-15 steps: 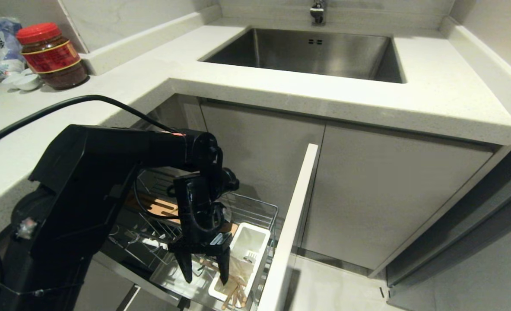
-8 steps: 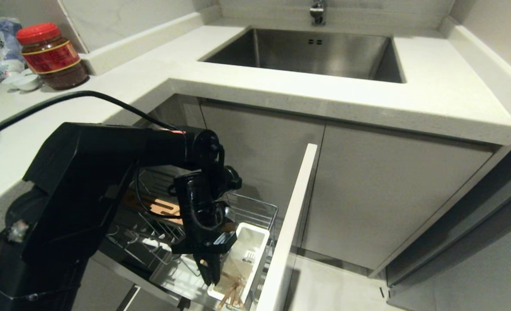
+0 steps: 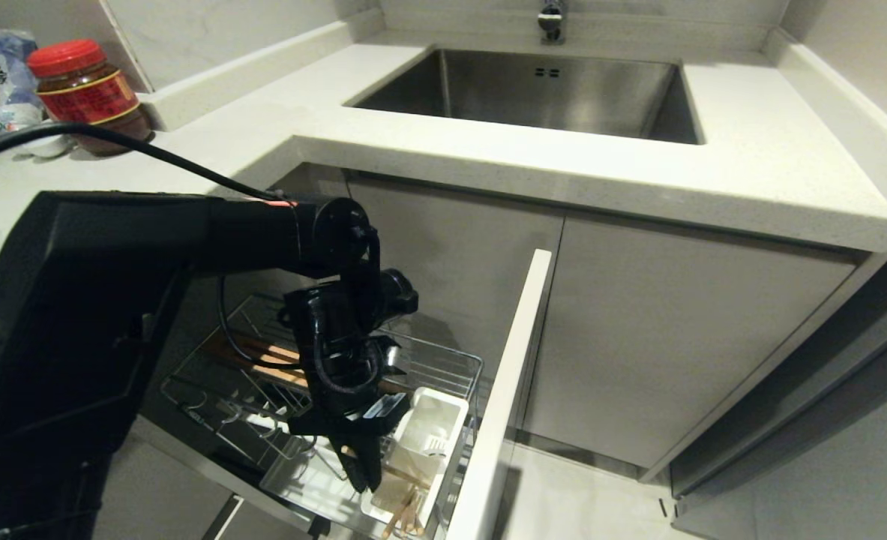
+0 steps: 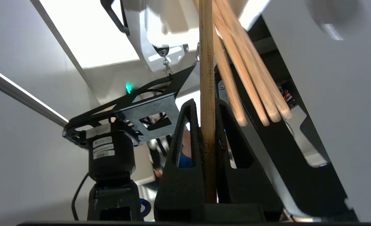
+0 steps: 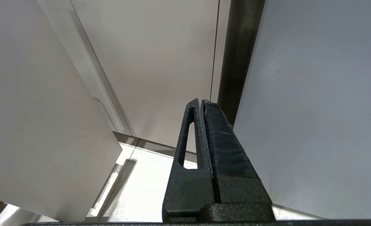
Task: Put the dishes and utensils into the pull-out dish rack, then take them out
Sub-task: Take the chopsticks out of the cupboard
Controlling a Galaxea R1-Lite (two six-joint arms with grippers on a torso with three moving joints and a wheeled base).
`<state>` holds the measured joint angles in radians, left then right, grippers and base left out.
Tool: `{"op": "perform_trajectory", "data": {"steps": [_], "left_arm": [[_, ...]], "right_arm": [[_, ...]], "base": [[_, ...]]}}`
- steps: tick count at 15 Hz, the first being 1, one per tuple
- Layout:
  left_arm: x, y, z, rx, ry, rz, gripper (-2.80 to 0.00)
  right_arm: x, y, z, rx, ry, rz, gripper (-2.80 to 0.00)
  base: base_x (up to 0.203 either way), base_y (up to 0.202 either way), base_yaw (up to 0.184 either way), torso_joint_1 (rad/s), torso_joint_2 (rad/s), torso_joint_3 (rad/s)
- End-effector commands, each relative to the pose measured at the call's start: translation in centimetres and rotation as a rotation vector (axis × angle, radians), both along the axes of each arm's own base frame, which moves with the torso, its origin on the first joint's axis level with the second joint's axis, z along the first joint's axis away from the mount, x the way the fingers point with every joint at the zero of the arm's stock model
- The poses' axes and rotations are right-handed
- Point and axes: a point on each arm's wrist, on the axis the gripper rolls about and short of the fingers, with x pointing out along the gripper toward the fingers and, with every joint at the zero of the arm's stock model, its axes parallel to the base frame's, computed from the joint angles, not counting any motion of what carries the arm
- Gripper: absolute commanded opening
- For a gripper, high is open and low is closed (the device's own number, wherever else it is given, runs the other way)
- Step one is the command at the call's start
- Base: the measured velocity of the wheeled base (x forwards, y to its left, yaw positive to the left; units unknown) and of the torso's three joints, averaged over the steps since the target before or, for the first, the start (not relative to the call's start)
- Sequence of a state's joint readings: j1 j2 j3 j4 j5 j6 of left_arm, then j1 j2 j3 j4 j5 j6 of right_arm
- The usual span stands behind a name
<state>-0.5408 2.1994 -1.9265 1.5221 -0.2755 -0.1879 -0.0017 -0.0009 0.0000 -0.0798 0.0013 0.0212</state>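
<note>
Pinching one chopstick (image 4: 206, 94), left pincer (image 3: 364, 469) inside utensil box (image 3: 432, 427) rim.

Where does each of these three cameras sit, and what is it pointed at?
Head view: on the robot's head, looking down at the sink, counter and pulled-out rack; the left arm and left tool show.
Left wrist view: behind the left tool, which is shut on one chopstick; more sticks lean beside it.
Right wrist view: behind the shut right tool, facing plain cabinet panels and floor.
Shared: head and left wrist views both show the left tool and the wooden sticks in the white box.
</note>
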Motion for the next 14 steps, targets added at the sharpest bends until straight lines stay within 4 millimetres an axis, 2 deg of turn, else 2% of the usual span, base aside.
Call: {"op": "perform_trajectory", "data": {"steps": [1, 3, 7, 10, 14], "left_arm": [[-2.4, 0.5, 3.5, -0.029, -0.091, -0.029, -2.8], [-4.6, 1.4, 6.6, -0.062, -0.184, -0.049, -2.8], [-10.4, 4.9, 12.6, -0.086, -0.427, -0.067, -2.8], [-15.1, 8.0, 16.1, -0.125, -0.618, -0.097, -2.8], [-21.1, 12.0, 19.7, -0.211, -0.869, -0.117, -2.8]], "right_arm": [[0.2, 0.0, -0.7, 0.0, 0.025, 0.0, -2.8], [0.2, 0.0, -0.7, 0.0, 0.024, 0.0, -2.8], [0.2, 0.0, -0.7, 0.0, 0.024, 0.0, -2.8], [0.2, 0.0, -0.7, 0.0, 0.024, 0.0, -2.8], [0.2, 0.0, -0.7, 0.0, 0.025, 0.0, -2.8]], "base": [[0.0, 0.0, 0.0, 0.0, 0.0, 0.0], [0.0, 0.0, 0.0, 0.0, 0.0, 0.0], [0.0, 0.0, 0.0, 0.0, 0.0, 0.0], [0.0, 0.0, 0.0, 0.0, 0.0, 0.0], [0.0, 0.0, 0.0, 0.0, 0.0, 0.0]]}}
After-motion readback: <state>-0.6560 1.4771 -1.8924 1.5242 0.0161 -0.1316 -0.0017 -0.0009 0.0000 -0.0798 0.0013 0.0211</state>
